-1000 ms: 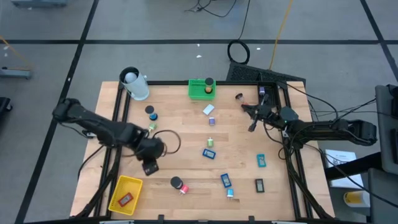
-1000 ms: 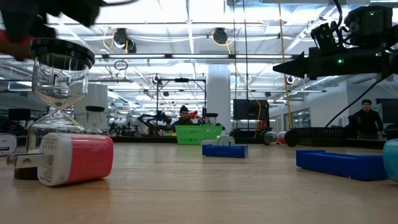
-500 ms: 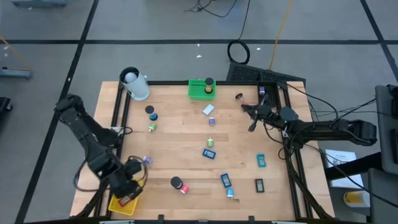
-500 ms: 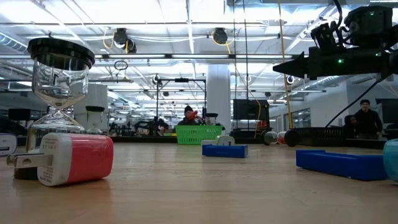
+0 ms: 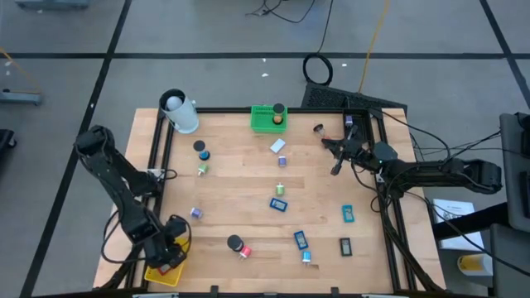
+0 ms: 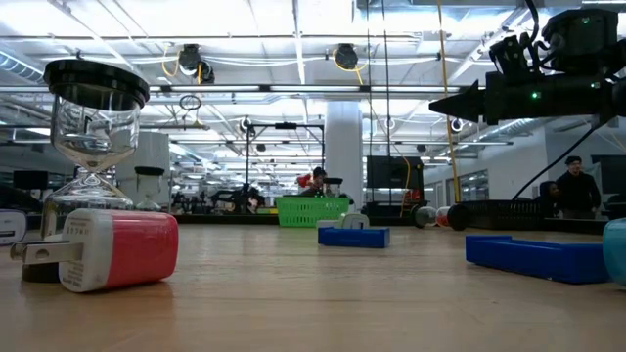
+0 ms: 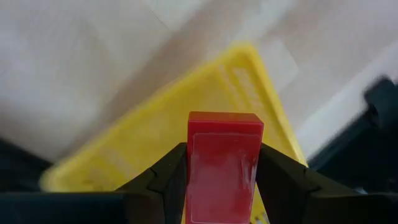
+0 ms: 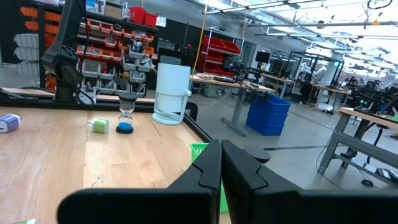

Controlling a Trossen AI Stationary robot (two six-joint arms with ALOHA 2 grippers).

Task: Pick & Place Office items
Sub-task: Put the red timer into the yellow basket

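Note:
A red block (image 7: 224, 162) sits between the fingers of my left gripper (image 5: 170, 258), which hangs over the yellow mesh basket (image 7: 149, 143) at the table's near left corner (image 5: 154, 270). More office items lie about the table. They include a red and white block (image 5: 245, 251) next to a small black-topped hourglass (image 5: 235, 242), blue blocks (image 5: 300, 240) (image 5: 278, 204), a teal block (image 5: 348, 214) and a white block (image 5: 277, 146). My right gripper (image 5: 325, 141) waits shut, raised above the table's far right part (image 8: 221, 149). My left gripper pinches the red block by its two long sides (image 7: 194, 168) between the two fingers (image 7: 165, 180). The fingers slant steeply down from above and lie along the block, whose free end juts past them. The block is lifted clear, above the yellow basket's inside.
A green mesh basket (image 5: 267, 120) stands at the far edge. A white cylinder with a black ring (image 5: 178, 112) lies at the far left corner. A purple bit (image 5: 196, 213), a green bit (image 5: 201, 170) and a black piece (image 5: 345, 245) are scattered on the wood.
My left gripper has swung from the table's middle left toward the near left corner. It has sunk and rolled, and now hangs over the yellow basket. The red block has gone with it, still held. The purple bit it stood over now shows.

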